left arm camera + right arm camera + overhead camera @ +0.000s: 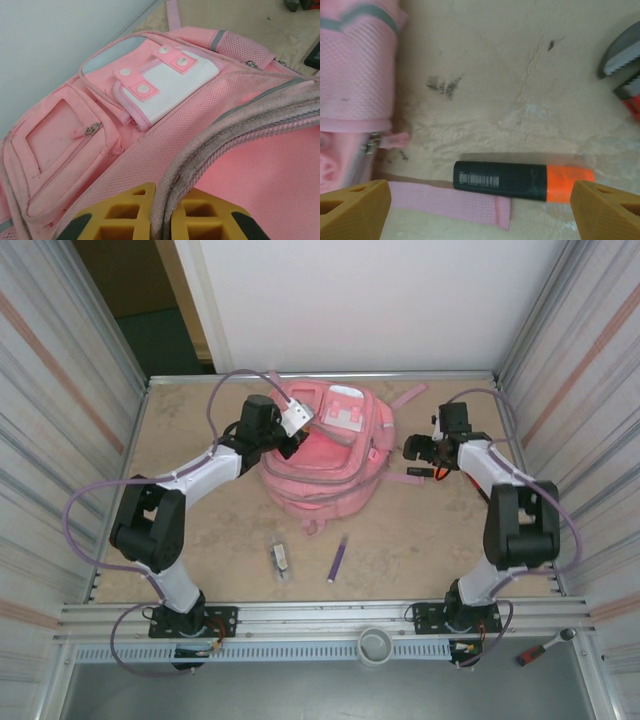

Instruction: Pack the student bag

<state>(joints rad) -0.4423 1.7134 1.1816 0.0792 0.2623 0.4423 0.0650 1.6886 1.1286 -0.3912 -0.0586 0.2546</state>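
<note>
Pink fabric student bag, large, multi-pocket: lies flat mid-worktop, pale front patches up.

Left fingers: clamped narrow on the bag's grey-pink corded zip edge, on the bag's left side.

Right fingers: spread wide, holding nothing, right of the bag, above a black highlighter with an orange cap.

The highlighter rests on the worktop, touching a flat pink webbing strap that trails from the bag.

Purple pen and small grey item: loose, on the near side of the bag.

Risks I note:
- Closing here could nip the strap along with the highlighter and drag the bag.
- The left pinch could slip off the cord, letting the opening drop shut.
</note>
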